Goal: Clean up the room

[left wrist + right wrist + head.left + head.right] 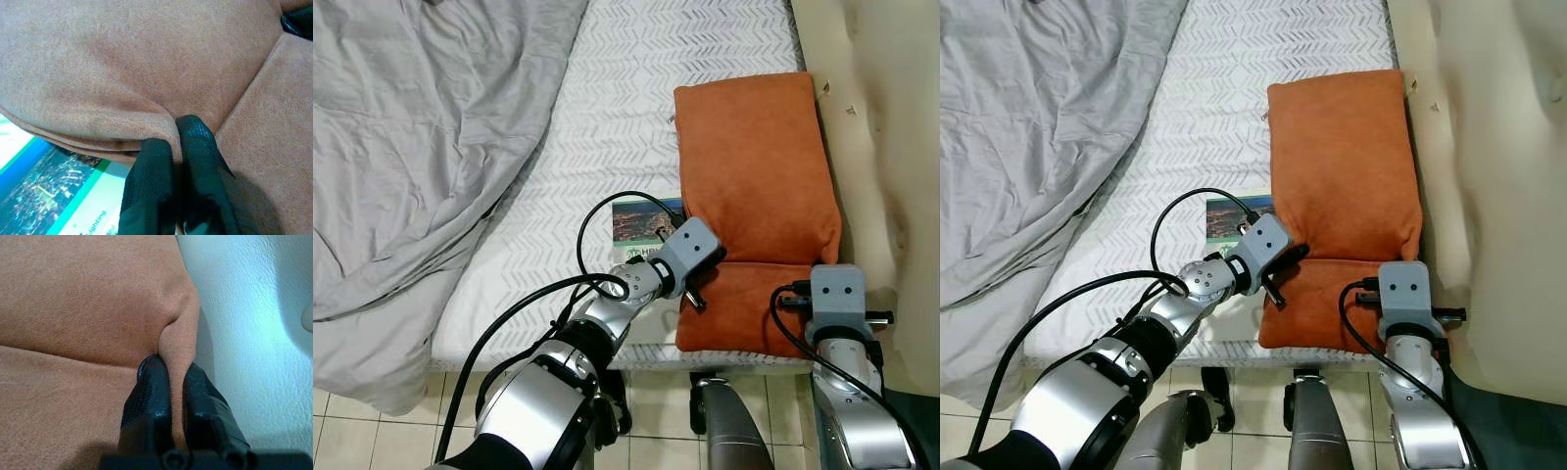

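A rumpled grey duvet [411, 147] is being left heaped across the left side of the bed, with the white patterned sheet [636, 108] lying bare beside it. Further right, a printed booklet [641, 230] is lying on the sheet, partly tucked under the orange pillow; a night-time city photo is being shown on its cover, and the word "Lighting" can just be read in the left wrist view, the rest being too blurred. The folded-over flap of the orange pillow [754, 162] is being pinched at its near corners from both sides, apparently so that it can be lifted evenly during the tidying. The left gripper [176, 147] is being held clamped on a fold at the pillow's left edge, fingers drawn narrow on the fabric. At the far right, against the padded cream headboard [881, 117], the right gripper [171, 377] is likewise being kept closed on a pinch of the pillow's corner.
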You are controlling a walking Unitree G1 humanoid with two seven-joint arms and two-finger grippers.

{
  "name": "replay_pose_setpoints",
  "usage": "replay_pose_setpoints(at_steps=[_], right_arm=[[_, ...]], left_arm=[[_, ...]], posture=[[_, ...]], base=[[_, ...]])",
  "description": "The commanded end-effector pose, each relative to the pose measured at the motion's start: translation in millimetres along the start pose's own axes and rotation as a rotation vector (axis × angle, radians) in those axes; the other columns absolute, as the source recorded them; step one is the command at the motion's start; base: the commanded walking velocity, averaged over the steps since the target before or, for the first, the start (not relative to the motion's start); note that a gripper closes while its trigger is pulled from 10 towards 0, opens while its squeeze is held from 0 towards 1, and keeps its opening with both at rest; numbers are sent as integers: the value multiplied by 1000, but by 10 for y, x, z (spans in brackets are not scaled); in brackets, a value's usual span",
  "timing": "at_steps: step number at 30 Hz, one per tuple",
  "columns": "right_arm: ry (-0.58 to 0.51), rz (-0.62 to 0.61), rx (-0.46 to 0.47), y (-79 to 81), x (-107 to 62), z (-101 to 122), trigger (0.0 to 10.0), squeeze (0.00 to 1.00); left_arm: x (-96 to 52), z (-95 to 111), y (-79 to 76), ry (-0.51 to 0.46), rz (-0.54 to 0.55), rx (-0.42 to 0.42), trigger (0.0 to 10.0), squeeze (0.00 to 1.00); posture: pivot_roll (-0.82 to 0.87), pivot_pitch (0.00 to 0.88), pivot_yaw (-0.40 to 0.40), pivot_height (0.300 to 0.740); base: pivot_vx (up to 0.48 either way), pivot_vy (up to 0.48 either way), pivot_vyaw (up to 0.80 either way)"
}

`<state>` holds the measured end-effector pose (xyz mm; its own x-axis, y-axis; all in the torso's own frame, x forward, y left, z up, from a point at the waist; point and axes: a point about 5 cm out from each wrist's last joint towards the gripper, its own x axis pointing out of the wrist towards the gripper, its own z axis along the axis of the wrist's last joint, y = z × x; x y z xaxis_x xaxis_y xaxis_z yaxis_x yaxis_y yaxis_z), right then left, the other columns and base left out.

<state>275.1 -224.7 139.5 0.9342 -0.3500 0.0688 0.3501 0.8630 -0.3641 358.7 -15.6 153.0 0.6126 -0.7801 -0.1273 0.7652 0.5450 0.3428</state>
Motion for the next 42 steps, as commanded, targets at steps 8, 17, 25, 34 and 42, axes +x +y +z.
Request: replay_pose_setpoints(at_steps=[8,17,25,34,42], right_arm=[[99,-455,-84,-957,-81,-235,10000,0],[107,-482,-71,-999,-41,-254,10000,0],[70,-535,-69,-1030,-69,-212,10000,1000],[38,-572,-25,-1022,-29,-168,10000,1000],[0,-572,-51,-1028,31,-127,10000,1000]], left_arm=[[-82,-253,-8,103,38,-48,10000,1000],[-62,-70,156,48,76,-20,10000,1000],[-271,-33,460,-70,104,-54,10000,1000],[-717,-488,355,-97,18,-99,10000,1000],[-1375,-712,9,-61,-71,-103,10000,1000]], posture=[[-277,617,145,740],[-270,612,151,740],[-235,603,170,740],[-191,590,180,740],[-146,578,166,740]], base=[[0,0,0],[0,0,0],[0,0,0],[0,0,0],[0,0,0]])
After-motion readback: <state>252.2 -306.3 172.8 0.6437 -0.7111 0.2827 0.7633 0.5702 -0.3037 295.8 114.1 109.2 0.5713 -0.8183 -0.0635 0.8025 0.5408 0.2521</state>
